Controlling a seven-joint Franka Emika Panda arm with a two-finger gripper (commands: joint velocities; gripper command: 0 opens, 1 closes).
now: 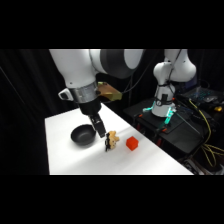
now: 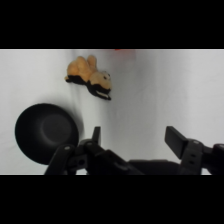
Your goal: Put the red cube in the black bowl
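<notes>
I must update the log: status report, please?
Claw open, empty. Small red cube on table, outside glossy black bowl. Tan-and-black figurine between them.

No readable text, label, brand, number or sign anywhere: none on arm, none on desk, none on objects lying there, in either view.

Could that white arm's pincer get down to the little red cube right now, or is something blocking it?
Probably yes. The small bright red cube sits alone on the white table, nothing on top. The open pincer hangs between the glossy black bowl and the tan-and-black figurine, which it must pass over.
</notes>
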